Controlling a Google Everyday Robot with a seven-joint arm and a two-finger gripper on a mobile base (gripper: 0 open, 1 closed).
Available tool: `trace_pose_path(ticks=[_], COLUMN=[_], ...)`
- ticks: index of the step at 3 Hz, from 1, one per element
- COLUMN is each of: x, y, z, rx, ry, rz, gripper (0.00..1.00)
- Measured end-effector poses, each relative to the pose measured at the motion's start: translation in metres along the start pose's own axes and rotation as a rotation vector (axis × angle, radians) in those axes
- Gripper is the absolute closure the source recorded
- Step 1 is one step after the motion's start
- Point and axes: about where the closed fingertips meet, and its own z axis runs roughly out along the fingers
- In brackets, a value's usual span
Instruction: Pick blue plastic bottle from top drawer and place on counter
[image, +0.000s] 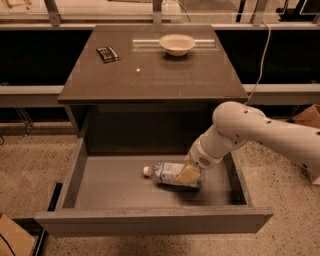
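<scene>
Top drawer is pulled fully open, filling the lower middle of the frame, with the grey front panel along the bottom edge.

Blue plastic bottle is inside it, lying on its side on the drawer floor, right of centre. White cap points to frame left, body runs to the right. It's not on the counter.

Gripper is down inside the drawer at the bottle's right end. A tan part of it overlaps the bottle body from the front, so it's in contact or nearly so. Can't tell if the claw is clamped on the bottle or just sitting around it, because the contact area is hidden behind the wrist.

White arm comes in from the right edge, bends at a rounded joint just below the counter's front right corner, then angles down and left into the drawer.

The counter takes up the upper middle of the frame:
- white bowl at the back, right of centre, upright
- small dark flat object at back left, well apart from the bowl; can't identify it
- small pale dot near centre

A cable hangs down at upper right, beside the counter. The floor around the cabinet is speckled. Brown cardboard edges show at the lower left corner and at the right edge.
</scene>
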Motion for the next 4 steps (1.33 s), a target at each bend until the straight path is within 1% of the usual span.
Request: trace_pose_path(ticks=[1,2,3,4], x=[-0.006,-0.014,-0.028,-0.047], y=[0.005,0.009,0.009,0.002], z=[-0.011,-0.023,-0.065,-0.134], rx=[0.009,0.015,0.029,0.076], ry=[-0.023,-0.058,-0.147,-0.233], rz=[-0.010,-0.021,-0.046,-0.116], gripper=[0.89,1.00,1.00,1.00])
